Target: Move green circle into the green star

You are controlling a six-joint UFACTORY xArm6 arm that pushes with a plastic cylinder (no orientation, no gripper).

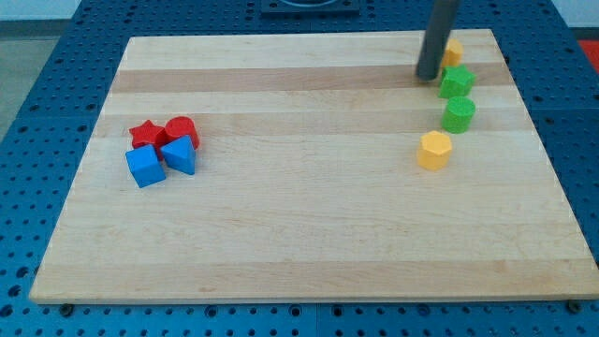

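The green circle stands near the view's right edge of the wooden board. The green star sits just above it, with no gap between them. My tip rests on the board just left of the green star, up and to the left of the green circle. The rod rises out of the view's top.
A yellow block is partly hidden behind the rod, above the green star. A yellow hexagon lies below-left of the green circle. At the view's left cluster a red star, a red block, a blue cube and a blue triangle.
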